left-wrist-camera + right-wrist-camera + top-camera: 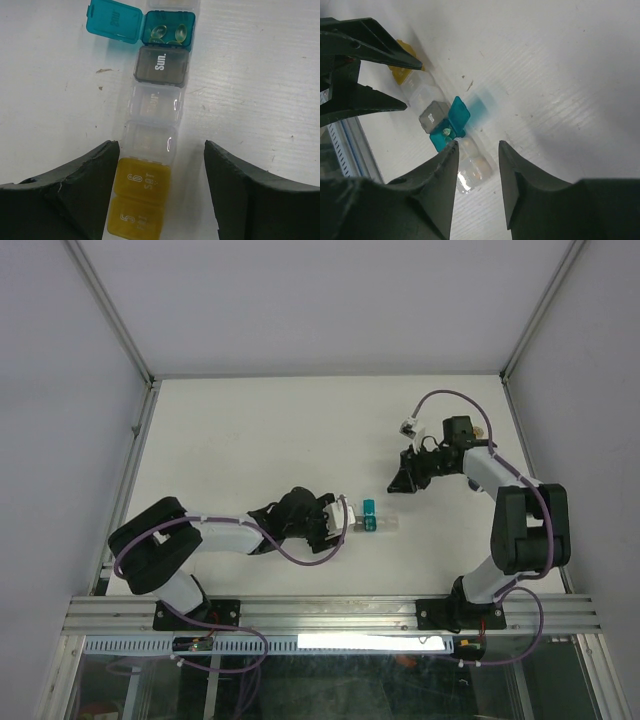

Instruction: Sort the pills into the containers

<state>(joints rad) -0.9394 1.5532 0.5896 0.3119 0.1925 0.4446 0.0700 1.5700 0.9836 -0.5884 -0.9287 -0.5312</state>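
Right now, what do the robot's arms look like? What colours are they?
The left arm and right arm are white tubes joined by chunky black joints. A thin purple cable loops along each one. The left gripper and right gripper each have two black, matte, wedge-shaped fingers.

The left arm stretches low toward centre, left end effector [345, 515] spread wide — the right arm folds at the elbow, right end effector [405, 478] narrowly parted.

The white table [250, 430] carries one row of pill boxes [152, 107].
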